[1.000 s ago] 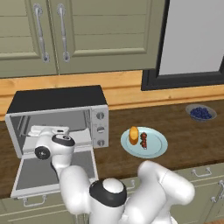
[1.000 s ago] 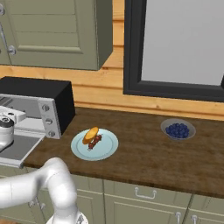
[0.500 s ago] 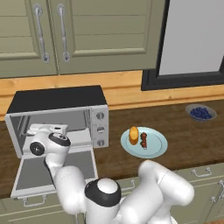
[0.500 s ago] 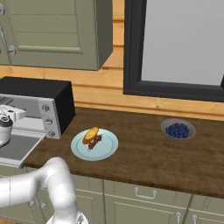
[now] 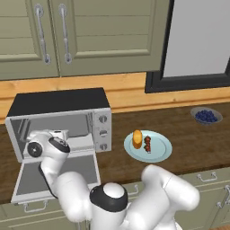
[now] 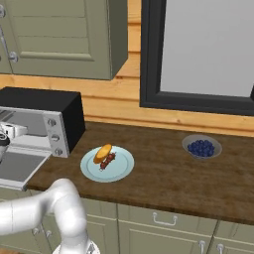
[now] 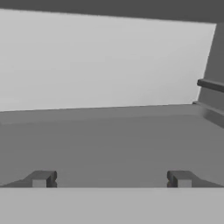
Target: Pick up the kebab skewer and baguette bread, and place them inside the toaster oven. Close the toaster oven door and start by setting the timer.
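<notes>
The golden baguette bread (image 5: 137,138) (image 6: 103,151) and the dark red kebab skewer (image 5: 148,143) (image 6: 107,160) lie side by side on a pale blue plate (image 5: 160,152) right of the toaster oven (image 5: 58,101) (image 6: 45,102). The toaster oven door (image 5: 31,180) (image 6: 16,166) hangs flat open toward me. My hand (image 5: 46,143) is at the oven mouth above the door, pointing inward. In the hand view my gripper (image 7: 111,178) is open with nothing between its fingertips, over the grey inner tray (image 7: 109,140).
A bowl of blueberries (image 5: 205,115) (image 6: 201,147) sits far right on the wooden counter. The oven's knob panel (image 5: 103,132) faces me beside the cavity. Wall cabinets hang above, and a dark-framed window stands behind the counter.
My hand has edged slightly left at the oven mouth. The bread and skewer have stayed on the plate, and the gripper has stayed open.
</notes>
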